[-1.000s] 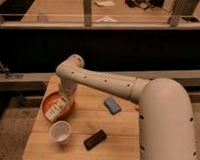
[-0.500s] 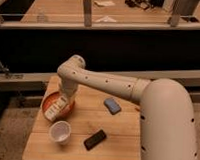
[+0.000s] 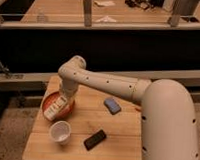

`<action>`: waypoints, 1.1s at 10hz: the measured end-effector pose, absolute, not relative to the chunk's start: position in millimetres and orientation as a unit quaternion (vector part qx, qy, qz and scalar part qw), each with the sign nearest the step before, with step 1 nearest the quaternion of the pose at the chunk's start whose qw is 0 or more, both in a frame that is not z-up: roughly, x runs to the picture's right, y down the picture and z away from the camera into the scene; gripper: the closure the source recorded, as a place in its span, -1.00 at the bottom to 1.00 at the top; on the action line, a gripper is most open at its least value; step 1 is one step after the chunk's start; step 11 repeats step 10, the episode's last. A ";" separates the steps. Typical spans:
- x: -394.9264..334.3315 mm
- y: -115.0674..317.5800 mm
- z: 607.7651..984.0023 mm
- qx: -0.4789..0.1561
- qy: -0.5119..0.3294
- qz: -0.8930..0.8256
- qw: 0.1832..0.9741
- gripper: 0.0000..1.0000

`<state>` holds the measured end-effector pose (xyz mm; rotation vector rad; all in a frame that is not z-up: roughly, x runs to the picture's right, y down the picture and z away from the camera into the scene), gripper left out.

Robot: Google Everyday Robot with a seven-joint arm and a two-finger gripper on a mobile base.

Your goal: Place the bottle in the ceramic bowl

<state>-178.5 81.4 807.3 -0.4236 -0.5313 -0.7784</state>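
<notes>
The orange-red ceramic bowl [image 3: 46,98] sits at the left side of the wooden table [image 3: 118,133]. The white bottle [image 3: 53,110] with a pale label lies tilted in the bowl, its lower end over the bowl's front rim. My gripper [image 3: 64,98] is at the end of the white arm that reaches in from the right. It is right above the bowl, at the bottle's upper end. The arm's wrist hides the contact between gripper and bottle.
A white paper cup [image 3: 60,132] stands just in front of the bowl. A black rectangular block [image 3: 95,139] lies near the front edge. A blue object [image 3: 112,105] lies mid-table. A railing and dark wall run behind the table.
The bottle and the gripper have stayed in place over the bowl. The cup, block and blue object have not moved.
</notes>
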 end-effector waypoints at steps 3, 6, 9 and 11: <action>-174.5 83.3 808.5 -0.204 -0.253 -0.361 0.874 0.06; -175.4 86.0 808.8 -0.204 -0.255 -0.358 0.875 0.05; -174.4 86.9 808.9 -0.204 -0.255 -0.353 0.877 -0.09; -174.8 87.7 808.9 -0.204 -0.256 -0.350 0.878 -0.05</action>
